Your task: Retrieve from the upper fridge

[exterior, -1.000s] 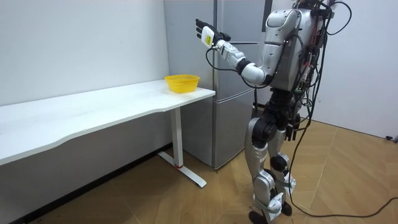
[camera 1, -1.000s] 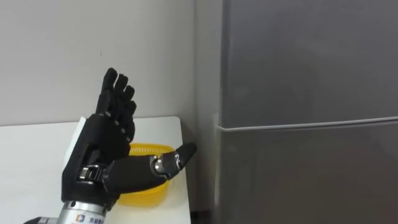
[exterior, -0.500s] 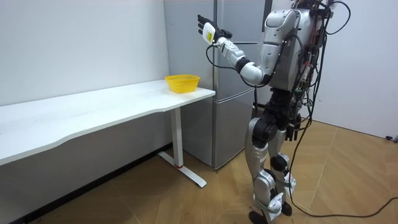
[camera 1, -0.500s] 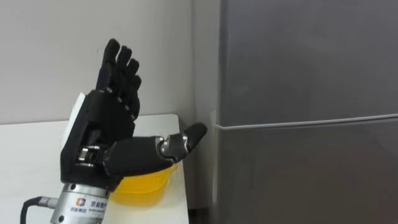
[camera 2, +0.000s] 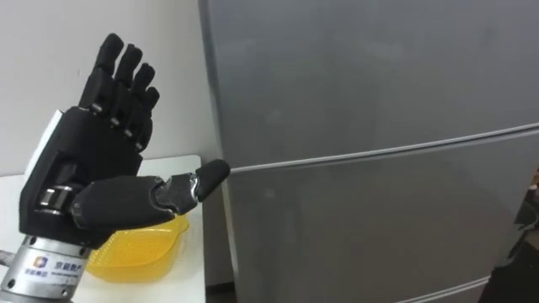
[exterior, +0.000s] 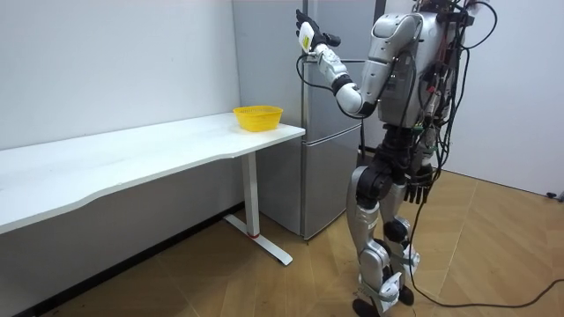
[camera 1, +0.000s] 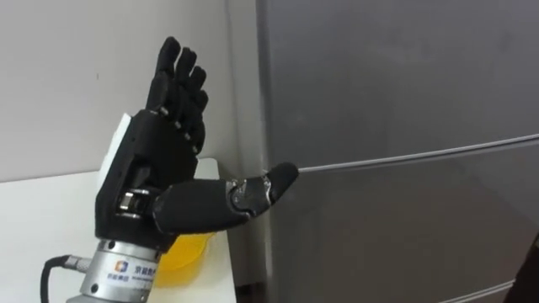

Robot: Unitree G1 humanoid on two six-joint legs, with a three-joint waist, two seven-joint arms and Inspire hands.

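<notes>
Raising my left hand [camera 1: 156, 181] in front of my face, I hold it released: fingers [camera 1: 178, 71] straight and pointing up, thumb [camera 1: 253, 189] stretched out sideways to my right, nothing in the palm. The thumb's tip lines up with the left edge of the one grey fridge [camera 1: 396, 84], right where the seam between its top two doors begins; I cannot tell whether it touches the metal. The upper door [camera 1: 404, 59] lies just beside my hand to the right, above that seam, and it is closed. The middle door [camera 1: 404, 244] below the seam is closed as well.

One yellow bowl [camera 2: 139, 248] sits behind and below my palm, on the near corner of the one white counter [camera 1: 34, 219] that runs along the wall [camera 1: 67, 76] to the fridge's left.

From the room view I stand facing the fridge, and my right hand [exterior: 421, 187] hangs by my hip; I cannot tell how its fingers are set.
</notes>
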